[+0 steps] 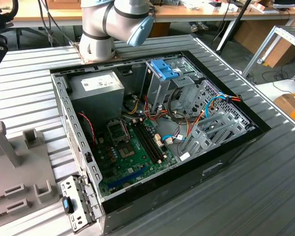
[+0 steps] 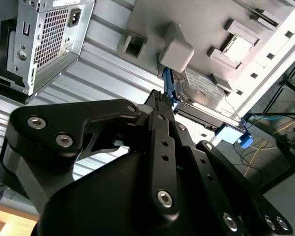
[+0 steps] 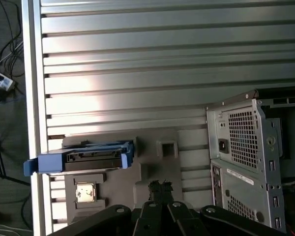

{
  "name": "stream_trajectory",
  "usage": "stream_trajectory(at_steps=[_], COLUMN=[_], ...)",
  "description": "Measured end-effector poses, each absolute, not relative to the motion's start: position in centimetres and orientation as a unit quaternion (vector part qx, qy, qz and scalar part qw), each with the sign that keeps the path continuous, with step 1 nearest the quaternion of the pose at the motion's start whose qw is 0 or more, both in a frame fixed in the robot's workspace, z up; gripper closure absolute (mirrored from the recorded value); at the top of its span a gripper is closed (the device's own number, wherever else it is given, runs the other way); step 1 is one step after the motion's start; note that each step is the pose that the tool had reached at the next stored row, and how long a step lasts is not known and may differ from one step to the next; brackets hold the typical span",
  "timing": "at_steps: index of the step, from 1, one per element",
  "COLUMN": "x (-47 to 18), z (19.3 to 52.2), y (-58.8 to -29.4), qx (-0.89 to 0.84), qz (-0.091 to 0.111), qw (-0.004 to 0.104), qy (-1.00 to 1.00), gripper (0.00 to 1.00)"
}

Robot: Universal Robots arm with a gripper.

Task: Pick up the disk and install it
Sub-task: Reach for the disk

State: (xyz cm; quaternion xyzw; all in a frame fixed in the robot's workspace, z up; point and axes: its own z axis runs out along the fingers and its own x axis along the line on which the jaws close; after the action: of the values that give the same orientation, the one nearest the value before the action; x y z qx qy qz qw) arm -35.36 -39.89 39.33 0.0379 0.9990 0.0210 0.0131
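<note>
While poised above the grey holder [image 3: 150, 172], tool [image 3: 160, 186]: closed up, nothing held.
Disk [image 3: 91, 160]: seated in holder, untouched.

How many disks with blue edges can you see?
1. The disk sits in the grey holder beside the computer case, seen in both wrist views. More could be hidden inside the case.
</note>
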Motion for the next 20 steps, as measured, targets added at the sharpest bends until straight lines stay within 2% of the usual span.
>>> stream_trajectory(at_steps=[20], x=[-40.5], z=[39.3], y=[-39.9], qx=[0.038], qz=[0.021], qw=[0.013], qy=[0.999], gripper=[0.89])
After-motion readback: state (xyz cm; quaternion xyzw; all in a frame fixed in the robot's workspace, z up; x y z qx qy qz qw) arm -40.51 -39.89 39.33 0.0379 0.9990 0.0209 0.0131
